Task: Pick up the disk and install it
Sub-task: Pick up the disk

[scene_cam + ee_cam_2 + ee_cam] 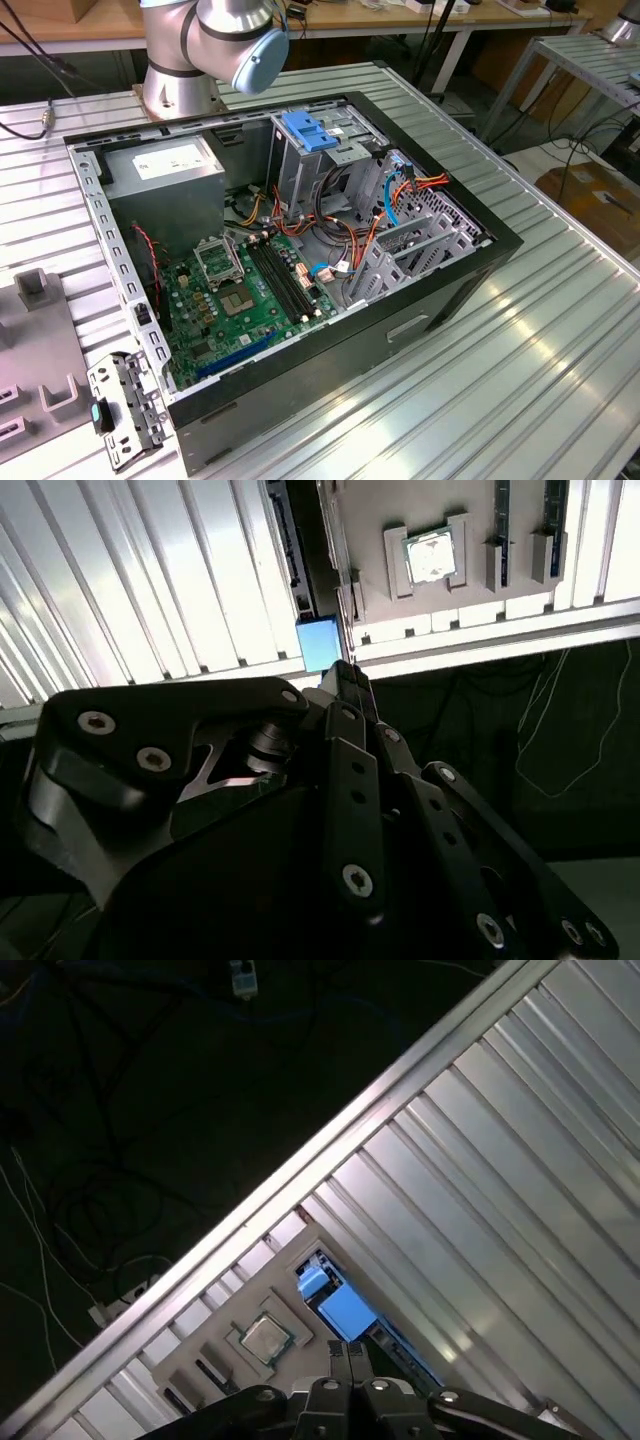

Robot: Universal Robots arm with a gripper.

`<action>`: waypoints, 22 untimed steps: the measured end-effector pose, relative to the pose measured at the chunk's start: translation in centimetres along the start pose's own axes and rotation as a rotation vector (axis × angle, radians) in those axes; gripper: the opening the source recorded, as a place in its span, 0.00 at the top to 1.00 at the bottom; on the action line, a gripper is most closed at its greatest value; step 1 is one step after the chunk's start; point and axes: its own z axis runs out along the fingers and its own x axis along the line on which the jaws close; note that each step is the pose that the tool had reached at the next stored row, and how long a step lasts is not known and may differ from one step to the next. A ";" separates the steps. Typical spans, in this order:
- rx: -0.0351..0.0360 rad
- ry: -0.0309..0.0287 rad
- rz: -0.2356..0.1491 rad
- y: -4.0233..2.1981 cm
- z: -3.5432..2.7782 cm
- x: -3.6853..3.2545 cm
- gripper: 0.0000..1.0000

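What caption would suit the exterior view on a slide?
Open computer case on a ribbed metal table, motherboard exposed, robot arm behind.

Arm: cut off by the top edge of the exterior view, just above the base joint.
Gripper: body ran out past the picture's edge in both wrist views; fingers met at the tips.
Disk: stood edge-on to both wrist views, label face turned out of sight; near corner covered by the fingers.
Contact: could not be told whether the fingers touched the Disk or hung clear of it.
Tray: sliced by the exterior view's left edge.
Chip: too small for any marking.
Case: floor largely hidden under cables and cage.
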 end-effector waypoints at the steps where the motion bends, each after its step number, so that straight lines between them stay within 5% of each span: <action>1: -0.0011 0.0009 -0.037 0.01 0.07 0.01 0.89; 10: -0.0062 0.0039 -0.227 0.00 0.37 0.02 0.89; 22: 0.0014 -0.0015 -0.448 -0.01 0.91 0.04 0.89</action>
